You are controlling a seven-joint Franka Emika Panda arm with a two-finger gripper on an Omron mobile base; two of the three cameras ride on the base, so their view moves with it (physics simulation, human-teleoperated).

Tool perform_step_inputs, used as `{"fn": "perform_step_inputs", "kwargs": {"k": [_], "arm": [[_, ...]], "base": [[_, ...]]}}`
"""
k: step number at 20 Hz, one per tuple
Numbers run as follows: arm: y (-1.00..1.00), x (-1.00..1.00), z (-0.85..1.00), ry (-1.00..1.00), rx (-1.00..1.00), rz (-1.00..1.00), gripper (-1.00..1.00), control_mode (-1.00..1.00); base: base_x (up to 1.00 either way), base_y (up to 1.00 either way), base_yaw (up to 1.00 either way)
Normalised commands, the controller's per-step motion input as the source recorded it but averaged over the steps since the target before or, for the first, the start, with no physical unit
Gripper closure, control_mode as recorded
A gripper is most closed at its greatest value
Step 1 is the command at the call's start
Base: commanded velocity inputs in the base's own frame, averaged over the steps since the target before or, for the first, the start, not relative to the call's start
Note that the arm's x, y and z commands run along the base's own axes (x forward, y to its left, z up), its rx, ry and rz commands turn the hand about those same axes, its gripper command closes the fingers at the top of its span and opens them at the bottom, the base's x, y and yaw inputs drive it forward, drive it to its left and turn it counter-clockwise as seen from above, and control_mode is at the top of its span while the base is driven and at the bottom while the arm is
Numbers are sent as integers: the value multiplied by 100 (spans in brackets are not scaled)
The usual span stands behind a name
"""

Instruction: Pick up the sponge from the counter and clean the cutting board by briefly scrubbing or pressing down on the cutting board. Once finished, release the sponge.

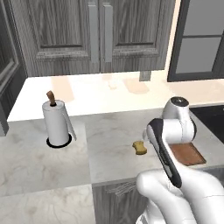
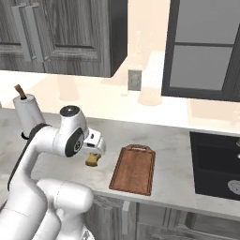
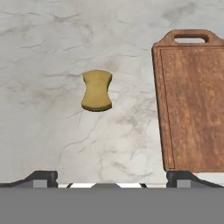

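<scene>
The sponge (image 3: 96, 90) lies on the table (image 3: 52, 52) just left of the cutting board (image 3: 194, 109). The hand (image 3: 111, 177) hangs above it. Its fingers are spread wide, holding nothing.

Counter (image 3: 52, 52): pale marbled stone, faint grey veins, smooth, low sheen. Cutting board (image 3: 192, 109): reddish-brown wood, streaky grain, darker rim, matt. Sponge (image 3: 96, 90): mustard yellow, dull, looks porous and soft. Cabinet doors (image 1: 65, 30): dark grey wood, pronounced grain, matt. Paper towel roll (image 1: 56, 122): white paper, brown wooden-looking post. Robot arm (image 2: 51, 140): glossy white plastic shell.
</scene>
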Motion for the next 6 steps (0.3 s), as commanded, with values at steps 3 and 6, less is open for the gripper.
{"fn": "perform_step_inputs", "kwargs": {"k": [3,6], "arm": [[-19,-100,1,-22,-2,0,-100,-100],[-14,-100,0,-17,-1,0,-100,-100]], "base": [[0,0,0],[0,0,0]]}}
